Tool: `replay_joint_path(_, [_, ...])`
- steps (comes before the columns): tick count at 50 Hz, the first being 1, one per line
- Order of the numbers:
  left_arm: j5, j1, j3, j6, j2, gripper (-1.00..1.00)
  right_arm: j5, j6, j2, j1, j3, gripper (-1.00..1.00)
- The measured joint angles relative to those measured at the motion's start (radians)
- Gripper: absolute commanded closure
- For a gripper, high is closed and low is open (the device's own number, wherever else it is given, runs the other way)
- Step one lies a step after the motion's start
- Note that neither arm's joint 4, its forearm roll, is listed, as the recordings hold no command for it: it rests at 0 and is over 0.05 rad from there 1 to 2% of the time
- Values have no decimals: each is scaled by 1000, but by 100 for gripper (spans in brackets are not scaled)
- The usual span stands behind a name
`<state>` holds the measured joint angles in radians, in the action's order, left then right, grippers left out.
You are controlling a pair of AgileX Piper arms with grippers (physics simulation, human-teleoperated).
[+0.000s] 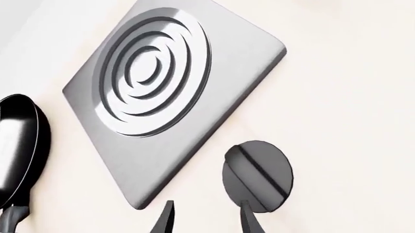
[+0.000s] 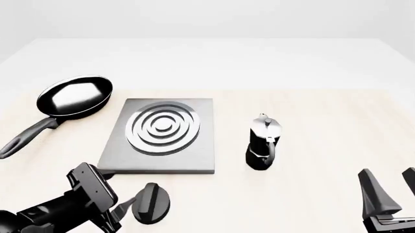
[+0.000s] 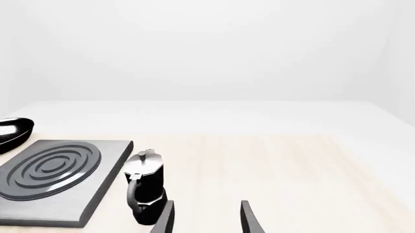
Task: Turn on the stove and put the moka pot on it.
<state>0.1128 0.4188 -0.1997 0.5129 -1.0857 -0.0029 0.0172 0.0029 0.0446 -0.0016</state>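
Observation:
The stove (image 2: 162, 148) is a flat grey slab with silver rings, left of the table's centre; it also shows in the left wrist view (image 1: 214, 92) and the right wrist view (image 3: 97, 194). Its black round knob (image 2: 151, 203) lies on the table in front of the slab. My left gripper (image 2: 124, 209) is open just left of the knob; in the left wrist view (image 1: 206, 221) one fingertip overlaps the knob's (image 1: 256, 175) edge. The moka pot (image 2: 263, 143) stands upright right of the stove. My right gripper (image 2: 391, 185) is open and empty, front right; the pot (image 3: 144, 187) lies ahead of it.
A black frying pan (image 2: 75, 97) sits at the stove's back left, its handle pointing toward the table's left front. It also shows in the left wrist view (image 1: 19, 145) and at the edge of the right wrist view (image 3: 13, 130).

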Motion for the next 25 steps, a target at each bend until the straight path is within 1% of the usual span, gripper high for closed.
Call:
replay_joint_path(8, [90, 1, 13, -2, -94, -100, 0, 0, -1, 1, 0, -100])
replay_joint_path(15, [145, 6, 21, -7, -154, -100, 0, 0, -1, 2, 0, -100])
replay_joint_path(20, [160, 18, 25, -18, -170, -100, 0, 0, 0, 3, 0, -100])
replay_joint_path(25, [145, 42, 24, -38, -156, -100, -3, 0, 2, 4, 0, -100])
